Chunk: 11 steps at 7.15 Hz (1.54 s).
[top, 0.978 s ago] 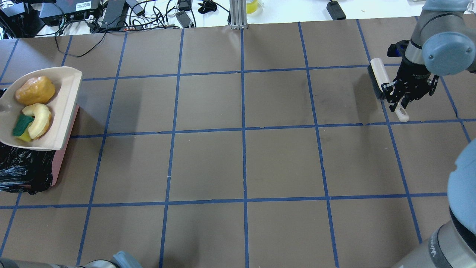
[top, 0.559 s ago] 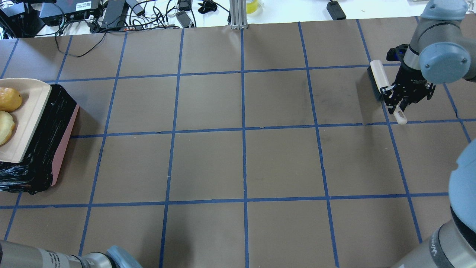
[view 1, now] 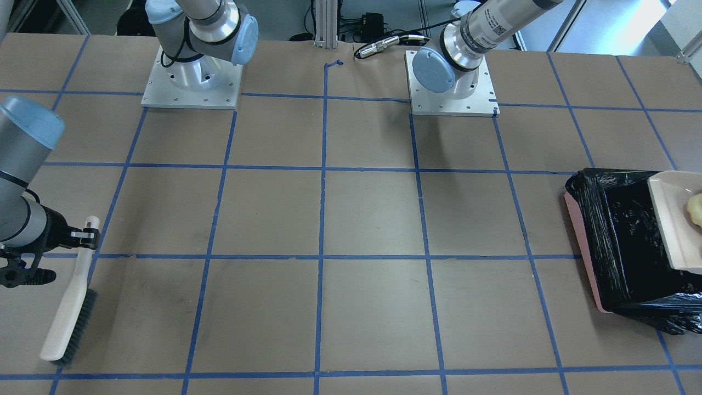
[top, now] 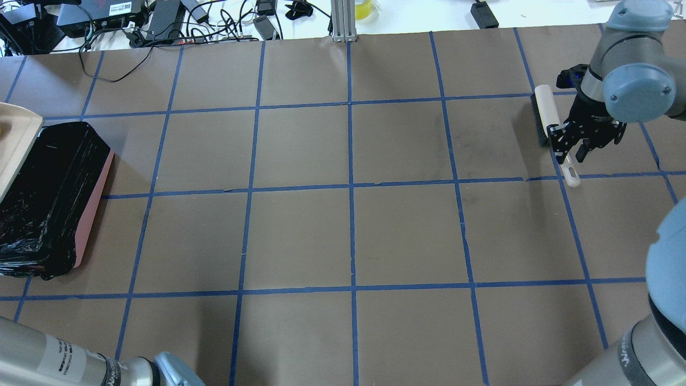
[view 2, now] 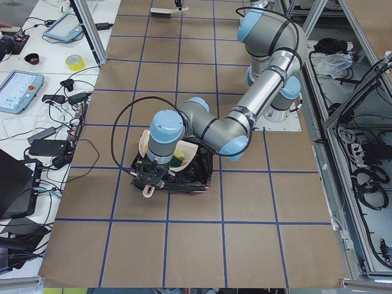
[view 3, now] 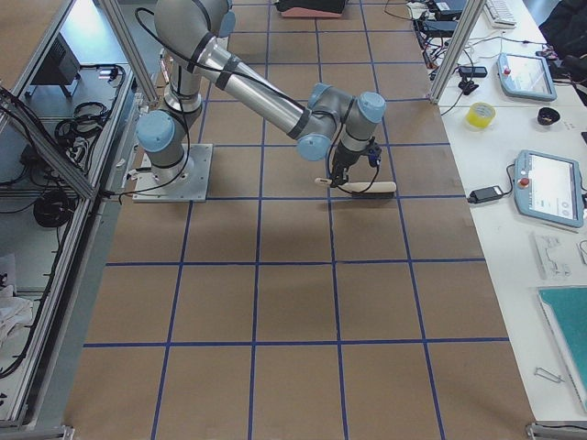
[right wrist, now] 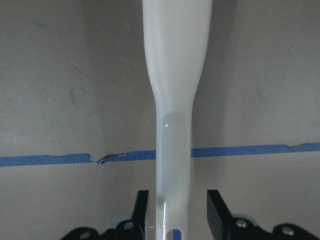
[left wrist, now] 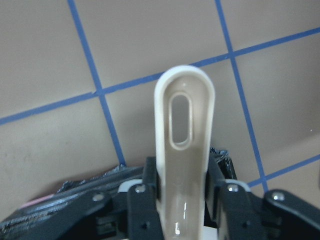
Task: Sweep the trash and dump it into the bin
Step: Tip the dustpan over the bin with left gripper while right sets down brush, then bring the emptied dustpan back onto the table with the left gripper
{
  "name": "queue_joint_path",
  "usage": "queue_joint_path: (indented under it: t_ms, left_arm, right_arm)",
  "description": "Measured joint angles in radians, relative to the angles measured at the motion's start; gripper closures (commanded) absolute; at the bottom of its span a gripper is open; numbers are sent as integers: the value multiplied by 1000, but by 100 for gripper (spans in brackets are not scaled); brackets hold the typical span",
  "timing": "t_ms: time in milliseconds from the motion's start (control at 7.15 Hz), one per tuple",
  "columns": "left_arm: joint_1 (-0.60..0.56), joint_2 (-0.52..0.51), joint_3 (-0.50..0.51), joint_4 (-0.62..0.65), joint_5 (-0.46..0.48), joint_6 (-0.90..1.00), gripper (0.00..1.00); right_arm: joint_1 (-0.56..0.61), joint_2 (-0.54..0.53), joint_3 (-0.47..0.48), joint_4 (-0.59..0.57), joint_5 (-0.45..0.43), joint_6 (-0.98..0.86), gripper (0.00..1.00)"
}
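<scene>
The beige dustpan (top: 16,139) hangs over the far-left side of the bin (top: 95,209), a pink box lined with a black bag. My left gripper (left wrist: 182,200) is shut on the dustpan's handle (left wrist: 184,125); it also shows in the exterior left view (view 2: 150,180). Trash lies in the pan: a yellow piece (view 1: 696,211) at the front view's edge and a green-and-yellow piece (view 2: 179,160). My right gripper (top: 571,150) is opening around the handle of the beige brush (top: 545,115), whose dark bristles are at the table on the far right.
Cables and power bricks (top: 161,21) lie beyond the table's far edge. A metal post (top: 343,21) stands at the far middle. The arm bases (view 1: 192,82) sit on the robot's side. The bin (view 1: 584,258) is near the table's left end.
The dustpan with the trash has moved left over the bin, almost out of the overhead view, uncovering the black bag. The right gripper and brush have shifted only slightly.
</scene>
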<state>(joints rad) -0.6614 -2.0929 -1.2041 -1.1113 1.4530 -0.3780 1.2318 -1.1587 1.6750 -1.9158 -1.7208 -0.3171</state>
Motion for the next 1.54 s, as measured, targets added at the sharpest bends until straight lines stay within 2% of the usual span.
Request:
queue_joint_path:
  t_ms: [280,559,699,978,1258,1538]
  left_arm:
    - [0,-39,16,113,-97,84,100]
    - [-1,-33,-12,158,-207,170,100]
    - [-1,-28,-30,189,-250,223,100]
    - [-2,-24,-44,263,-326,295,100]
    - [-3,-16,-46,347,-428,381,100]
    - [-4,-5,-47,389,-501,445,100]
  right_arm:
    - [0,-2,-1,1,-1,1,1]
    - [0,-40,-12,10,2,4,0]
    - [0,-93,-16,17,16,-5,0]
    - [4,-268,-30,56,65,-25,0]
    - [15,-420,-94,203,104,-22,0]
    - [58,-469,-190,390,134,39,0]
